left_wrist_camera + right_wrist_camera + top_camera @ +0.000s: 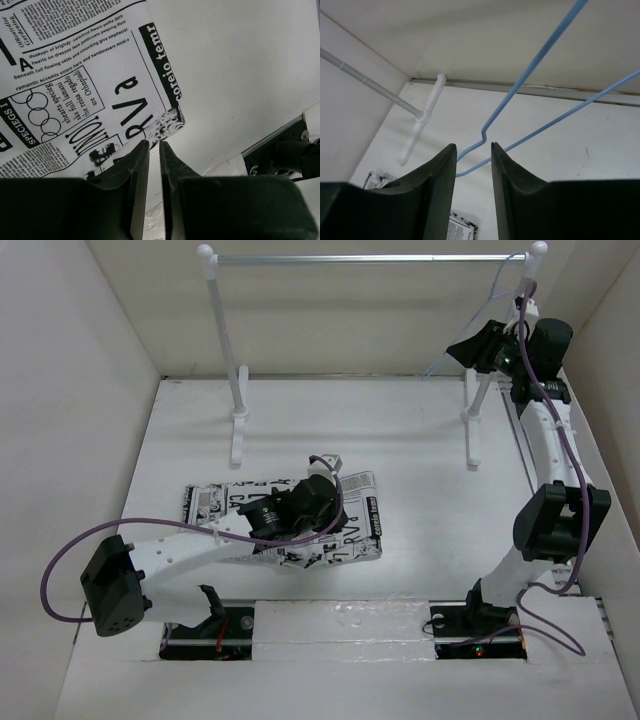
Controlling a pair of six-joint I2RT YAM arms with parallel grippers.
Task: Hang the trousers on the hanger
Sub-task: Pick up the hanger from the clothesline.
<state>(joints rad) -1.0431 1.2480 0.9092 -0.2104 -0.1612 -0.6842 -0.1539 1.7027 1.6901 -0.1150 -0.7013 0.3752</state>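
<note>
Two arms at work. Trousers [290,515] lie folded flat mid-table beneath the left gripper [154,150], jaws nearly together, apparently holding nothing. Hanger [530,75] hangs by the rack's [370,258] right post; right gripper [473,152] jaws part-spread astride its corner; contact unclear.

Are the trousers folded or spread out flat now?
Folded: the trousers lie on the table as a compact rectangle, no separate legs showing.

White table [400,440], enclosed by pale walls. The folded trousers [215,505] are laid flat on its near half, left of centre. The feet of a white rack [237,425] are set on its far half.
</note>
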